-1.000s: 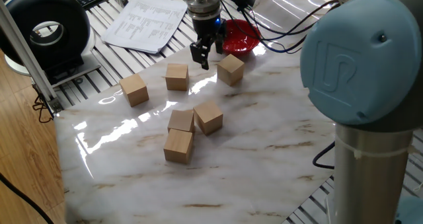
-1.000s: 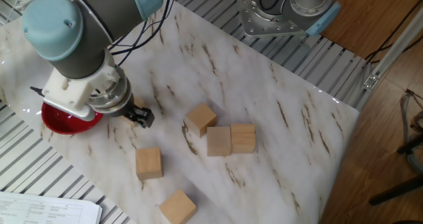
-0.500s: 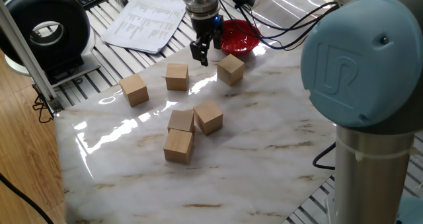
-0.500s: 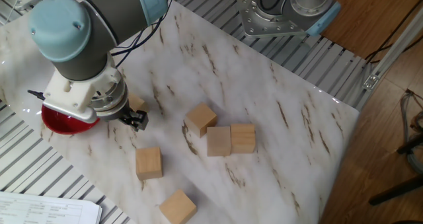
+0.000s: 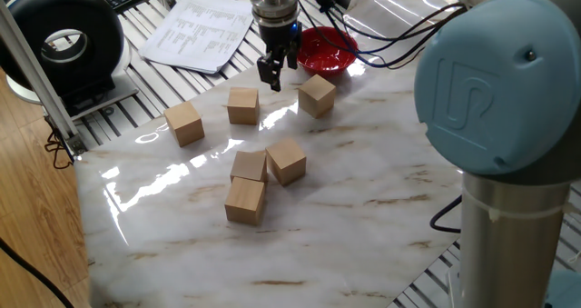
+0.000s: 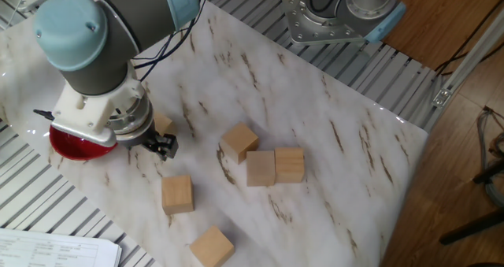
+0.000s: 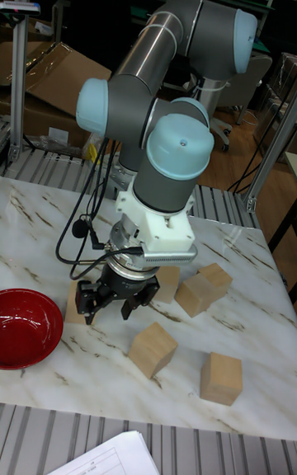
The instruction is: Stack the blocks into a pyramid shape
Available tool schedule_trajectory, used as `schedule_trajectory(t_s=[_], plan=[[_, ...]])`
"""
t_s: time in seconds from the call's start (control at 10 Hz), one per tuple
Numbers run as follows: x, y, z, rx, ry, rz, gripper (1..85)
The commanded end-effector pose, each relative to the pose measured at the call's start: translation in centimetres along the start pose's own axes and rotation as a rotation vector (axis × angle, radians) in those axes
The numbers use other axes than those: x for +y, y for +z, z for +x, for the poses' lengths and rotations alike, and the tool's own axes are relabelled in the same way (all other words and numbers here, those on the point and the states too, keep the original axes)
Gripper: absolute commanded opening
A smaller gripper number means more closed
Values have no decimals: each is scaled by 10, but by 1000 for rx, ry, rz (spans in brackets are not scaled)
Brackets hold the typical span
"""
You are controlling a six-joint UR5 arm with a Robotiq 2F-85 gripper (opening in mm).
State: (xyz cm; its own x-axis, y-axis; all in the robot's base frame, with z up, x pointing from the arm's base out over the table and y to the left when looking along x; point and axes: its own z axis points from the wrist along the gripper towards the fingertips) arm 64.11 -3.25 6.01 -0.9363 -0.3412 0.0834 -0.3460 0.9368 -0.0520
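In your first fixed view, three blocks cluster at lower centre of the marble table, two more sit left of centre behind them, a sixth lies upper centre, and beyond it your gripper hangs empty, fingers wide apart, beside the red bowl.

UR logo embossed on arm cap

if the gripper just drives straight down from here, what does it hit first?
Most likely bare marble table. The gripper points down between the red bowl and two blocks, none clearly beneath it. Its jaws look open and empty. Depth is uncertain.
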Motion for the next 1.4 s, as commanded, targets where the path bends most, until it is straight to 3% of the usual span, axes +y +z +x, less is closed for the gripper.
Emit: schedule_trajectory(t_s=[0.0,0.1,0.2,0.3,0.4,0.5,0.6,0.7,0.8,0.9,1.0,1.1,1.2,1.3], plan=[[-4,-1,0,0,54,13,470],[-12,-1,1,0,69,42,360],[-15,-1,2,5,85,55,320],[-15,-1,0,-5,140,54,163],[-13,-2,-17,-70,194,39,13],[-5,-2,-21,-83,196,6,13],[-5,-2,-23,-91,193,8,13],[-7,-3,-35,-138,217,9,13],[-3,-6,-52,-202,264,-18,10],[-13,-9,-64,-254,287,8,10],[-23,-10,-65,-266,312,43,10],[-19,-11,-69,-278,345,21,10],[-22,-13,-77,-311,323,32,10],[-16,-14,-79,-316,347,2,10]])
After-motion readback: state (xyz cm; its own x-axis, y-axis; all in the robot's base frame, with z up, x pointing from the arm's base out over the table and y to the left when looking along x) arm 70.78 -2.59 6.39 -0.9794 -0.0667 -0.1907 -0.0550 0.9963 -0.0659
